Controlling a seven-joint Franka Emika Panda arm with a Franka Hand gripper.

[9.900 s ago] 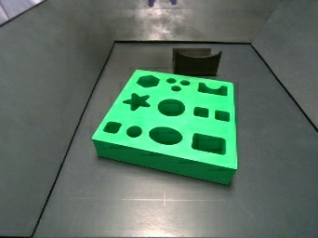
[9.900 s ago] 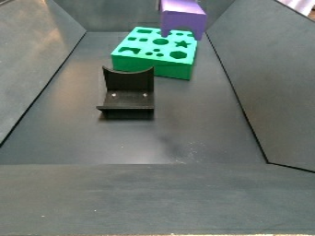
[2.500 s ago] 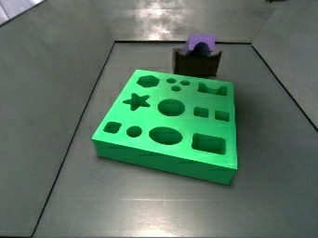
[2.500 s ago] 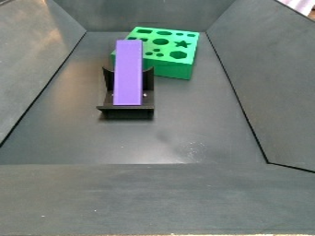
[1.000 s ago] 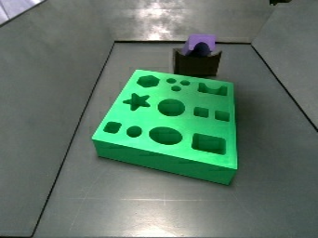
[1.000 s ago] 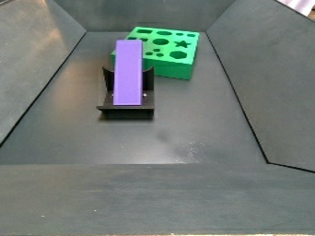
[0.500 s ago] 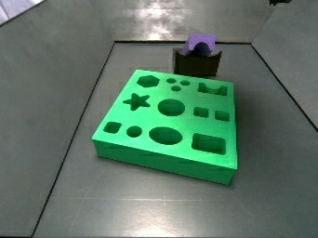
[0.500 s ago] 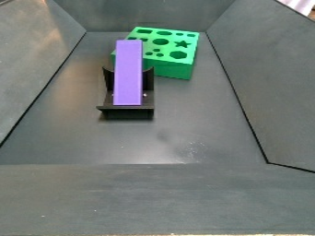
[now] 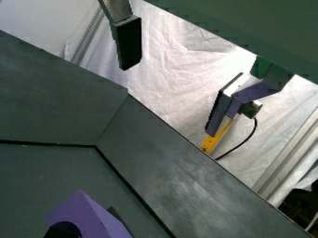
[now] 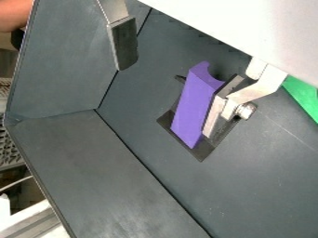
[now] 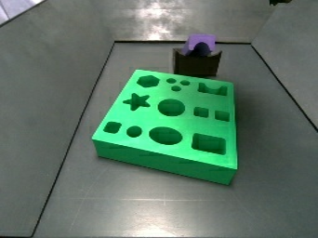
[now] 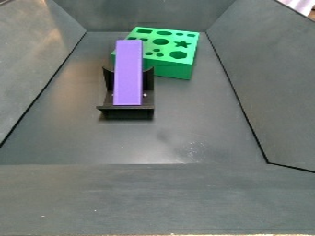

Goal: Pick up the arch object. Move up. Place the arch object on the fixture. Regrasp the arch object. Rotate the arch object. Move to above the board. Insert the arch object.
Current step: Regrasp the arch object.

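Wrist views show hand (image 10: 174, 70) open above dark floor (image 10: 112, 186).

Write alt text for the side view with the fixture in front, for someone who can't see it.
The purple arch object lies lengthwise on the dark fixture, mid-floor of a dark bin. The green board sits behind it. The pincer is out of frame.

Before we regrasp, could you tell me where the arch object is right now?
In both side views the arch object lies on the fixture, just beside the board; the gripper is up above it, fingers apart and empty.
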